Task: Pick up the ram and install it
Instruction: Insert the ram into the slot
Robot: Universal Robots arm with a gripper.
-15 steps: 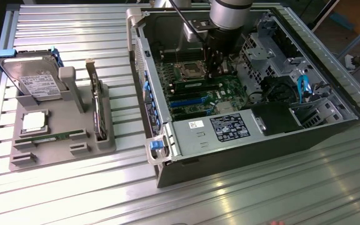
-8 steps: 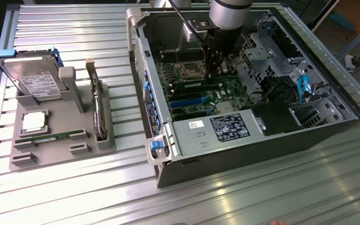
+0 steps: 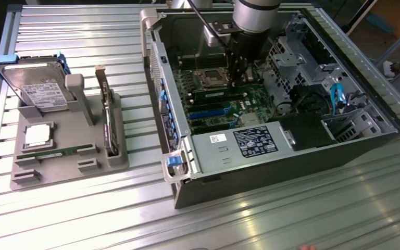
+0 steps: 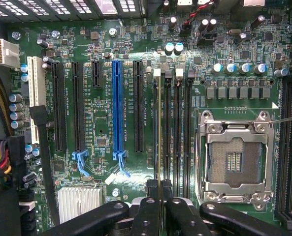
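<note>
Your arm point(image 3: 255, 13) drops straight down into the open computer case point(image 3: 270, 182), wrist upright. Your claw point(image 3: 236, 78) sits deep inside that case, fingers point(image 4: 148, 209) pinched nearly together on the thin ram point(image 4: 159, 123).

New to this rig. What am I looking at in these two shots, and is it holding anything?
A robot arm with a two-finger gripper reaches into an open computer case on a metal table. One picture comes from a camera off the arm, the other from a camera on its wrist, facing the mainboard. Beside the case a grey tray holds a hard drive, a processor chip and a spare memory stick. The gripper is shut on what looks like a second memory stick, seen edge-on.
</note>
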